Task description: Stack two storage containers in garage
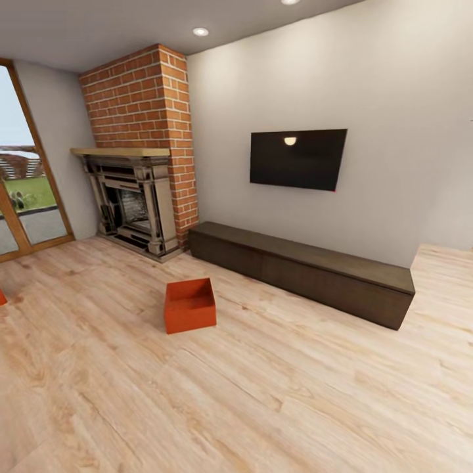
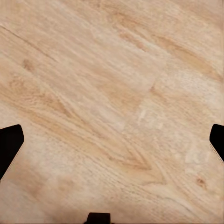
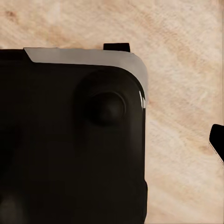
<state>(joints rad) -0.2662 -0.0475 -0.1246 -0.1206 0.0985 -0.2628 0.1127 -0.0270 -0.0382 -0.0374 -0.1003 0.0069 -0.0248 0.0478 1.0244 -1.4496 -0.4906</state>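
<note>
Black tips of my left tool (image 2: 112,140) stand at opposite edges of the left wrist view, spread wide with nothing between them but bare plank floor (image 2: 116,93). Of my right tool I see one dark fingertip (image 3: 217,140) at the frame's edge; a black rounded body (image 3: 70,140), probably part of my own base, blocks the rest, so I cannot tell how that tool is set.

Further out, the head view gives what neither wrist camera does: one storage container (image 1: 190,305) sits open-topped on the wood floor, between me and the long low cabinet (image 1: 302,270), with the brick fireplace (image 1: 141,151) and a wall-mounted screen (image 1: 297,158) behind. An orange sliver (image 1: 2,297) at the left edge may be the second container.

My step is the approach. I would roll up squarely to the container, stop close, then lower both arms to clasp its opposite walls.
</note>
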